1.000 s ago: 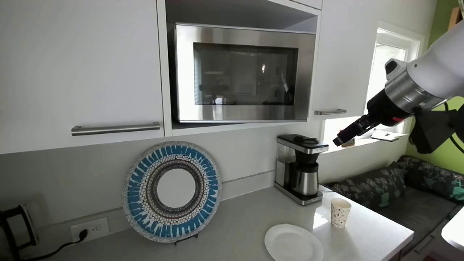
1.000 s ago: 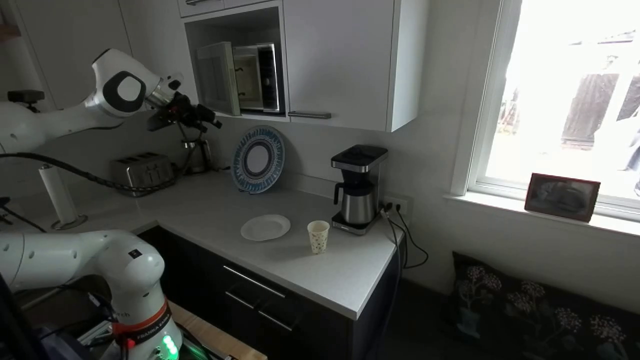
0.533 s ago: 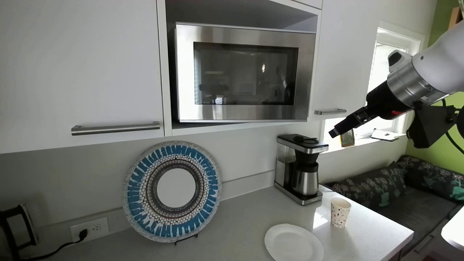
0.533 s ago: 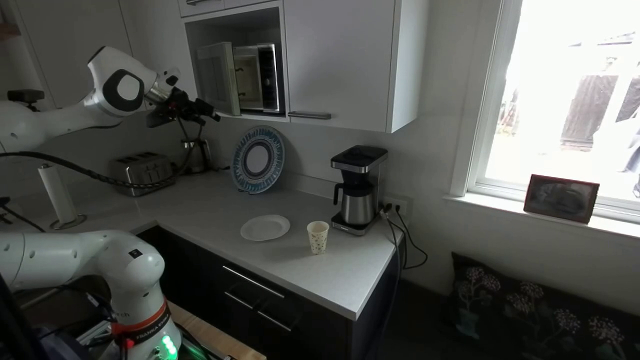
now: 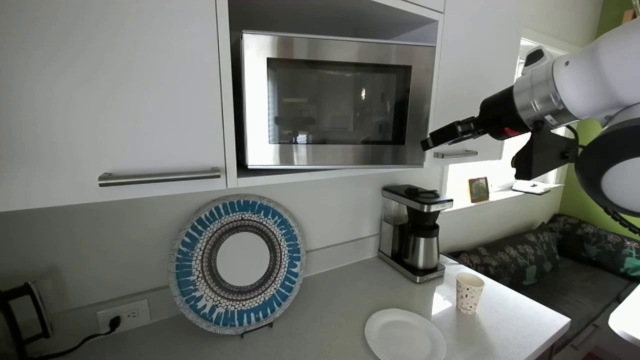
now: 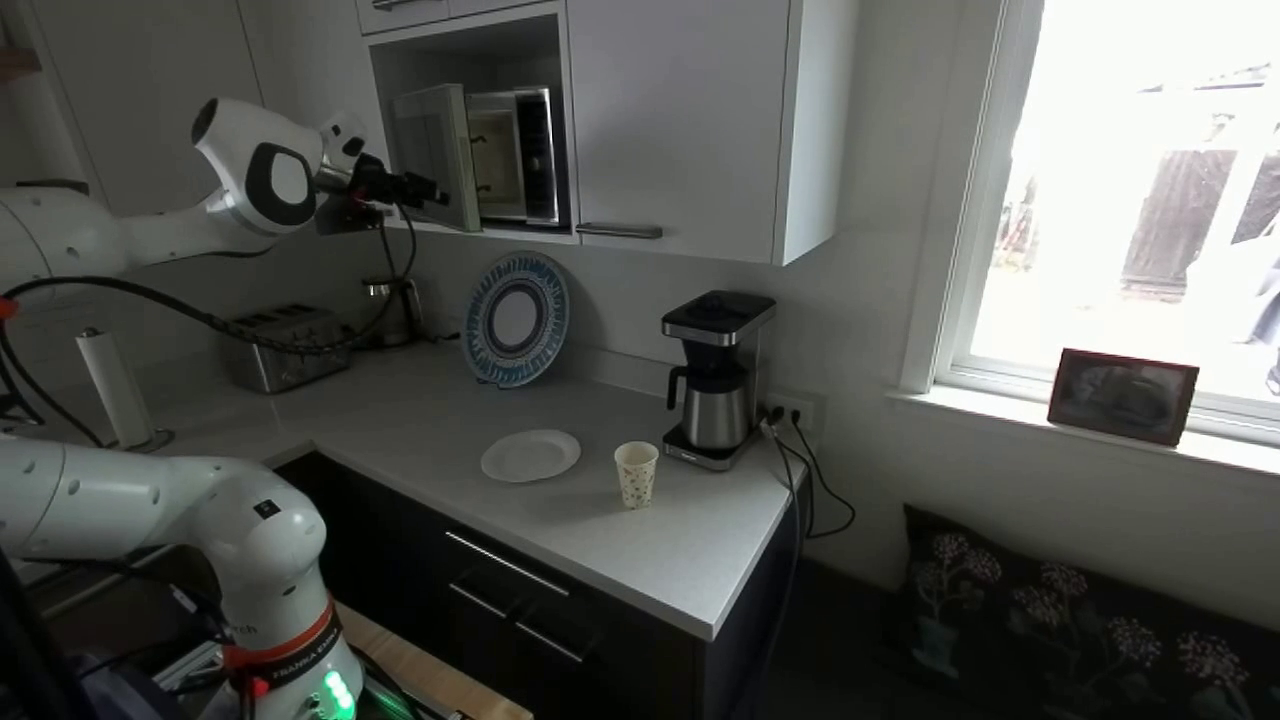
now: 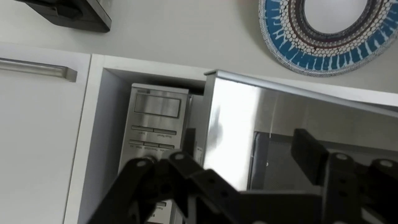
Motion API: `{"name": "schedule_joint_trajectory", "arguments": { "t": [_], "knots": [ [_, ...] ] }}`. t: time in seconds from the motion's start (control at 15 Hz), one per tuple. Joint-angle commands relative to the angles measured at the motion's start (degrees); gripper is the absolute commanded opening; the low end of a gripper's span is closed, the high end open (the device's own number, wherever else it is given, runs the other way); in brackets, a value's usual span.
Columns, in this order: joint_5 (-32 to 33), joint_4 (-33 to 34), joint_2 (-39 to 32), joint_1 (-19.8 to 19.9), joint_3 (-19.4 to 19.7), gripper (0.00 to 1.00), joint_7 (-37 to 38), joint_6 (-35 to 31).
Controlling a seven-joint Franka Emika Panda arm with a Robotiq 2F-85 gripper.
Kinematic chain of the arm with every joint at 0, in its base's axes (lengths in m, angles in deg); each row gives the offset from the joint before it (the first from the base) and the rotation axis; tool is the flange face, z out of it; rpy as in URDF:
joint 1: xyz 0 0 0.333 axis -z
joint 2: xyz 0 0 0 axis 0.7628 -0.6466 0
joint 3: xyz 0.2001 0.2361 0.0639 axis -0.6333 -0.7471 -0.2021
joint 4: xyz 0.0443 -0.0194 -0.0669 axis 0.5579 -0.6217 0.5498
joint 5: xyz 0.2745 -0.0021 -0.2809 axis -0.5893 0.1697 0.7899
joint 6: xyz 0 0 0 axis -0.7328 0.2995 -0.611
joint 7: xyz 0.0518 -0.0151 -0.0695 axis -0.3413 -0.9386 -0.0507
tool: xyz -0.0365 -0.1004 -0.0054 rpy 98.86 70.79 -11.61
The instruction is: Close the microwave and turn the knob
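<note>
The microwave (image 5: 340,156) is a stainless-steel box in a cabinet niche. Its door (image 6: 436,155) stands ajar in an exterior view, with the cavity and dark control strip (image 6: 537,155) showing. The wrist view is upside down; there the door's free edge (image 7: 211,102) stands out from the control panel (image 7: 157,105). The knob (image 7: 150,158) is mostly hidden behind a gripper finger. My gripper (image 7: 247,141) is open and empty, its fingers wide apart in front of the door's free edge. It also shows near that edge in both exterior views (image 5: 426,144) (image 6: 442,196); contact cannot be told.
The niche wall (image 7: 107,130) borders the control panel. A cupboard handle (image 5: 456,154) sits beside the niche. Below, a coffee maker (image 5: 417,235), paper cup (image 5: 470,295), white plate (image 5: 405,335) and round blue decorative plate (image 5: 187,265) stand on the counter.
My gripper has risen and moved toward the microwave door's free edge, levelling out from a downward tilt. The door has not moved.
</note>
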Motion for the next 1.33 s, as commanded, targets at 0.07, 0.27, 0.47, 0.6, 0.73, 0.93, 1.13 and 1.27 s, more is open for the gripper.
{"name": "schedule_joint_trajectory", "arguments": {
  "t": [0.07,0.27,0.47,0.6,0.73,0.93,1.13,1.27],
  "knots": [
    [-0.1,3.4,-5.7,3.6,-2.2,0.42,3.0,-7.4],
    [0.3,5.0,-8.5,5.7,-3.3,0.19,3.5,-11.0],
    [0.7,6.5,-10.9,8.1,-4.6,0.01,3.6,-14.1],
    [1.0,7.5,-12.5,10.1,-5.7,0.00,3.8,-16.0],
    [1.8,9.0,-14.6,12.8,-7.2,0.00,3.9,-18.8],
    [1.9,11.3,-17.7,16.4,-9.5,0.00,4.1,-21.5],
    [2.4,13.8,-20.4,20.4,-12.1,0.00,4.8,-23.1],
    [2.2,16.1,-22.6,23.5,-14.4,0.00,4.8,-24.5]
  ]
}}
